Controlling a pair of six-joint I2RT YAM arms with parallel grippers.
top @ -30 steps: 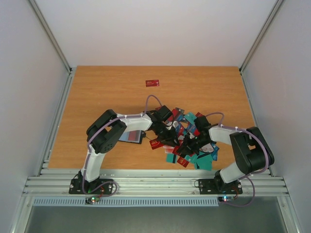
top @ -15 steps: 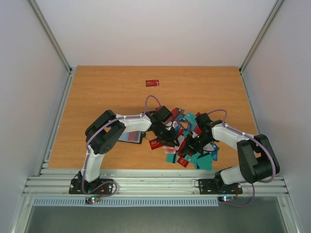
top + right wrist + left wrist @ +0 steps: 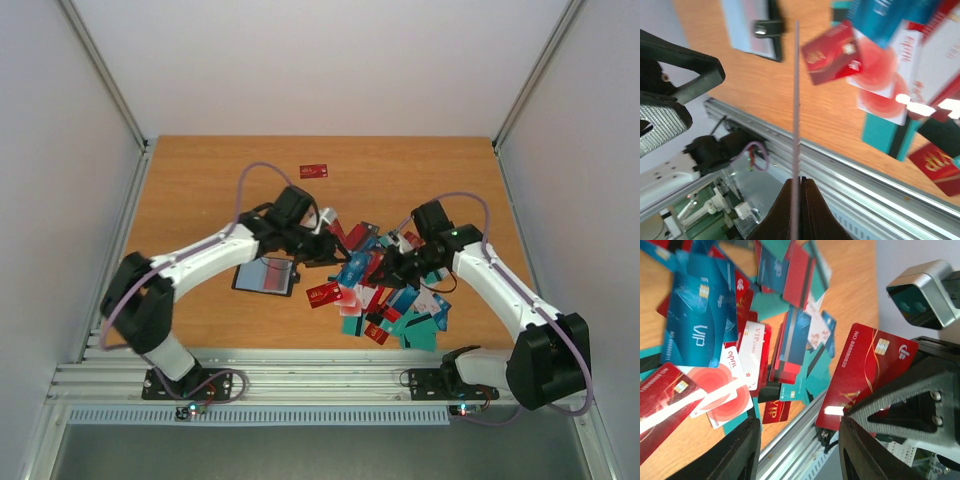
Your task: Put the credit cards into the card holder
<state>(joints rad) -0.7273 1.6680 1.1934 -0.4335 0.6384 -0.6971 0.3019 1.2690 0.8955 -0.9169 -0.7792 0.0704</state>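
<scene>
Plastic card [image 3: 796, 100] clamped edge-on in the right claw [image 3: 799, 200] risked twisting loose short of the card holder [image 3: 266, 275] at nine o'clock; left claw [image 3: 797, 440] gaped empty.

Wooden table [image 3: 200, 185], white walls [image 3: 320, 60]

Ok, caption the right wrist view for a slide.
Right claw pinching one card edge-on, holder and loose cards beyond.

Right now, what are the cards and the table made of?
The credit cards look like thin glossy plastic: they catch the light and carry printed lettering and chips. The table looks like wood or a wood-look laminate, with orange-brown grain and a smooth, fairly matte top.
</scene>
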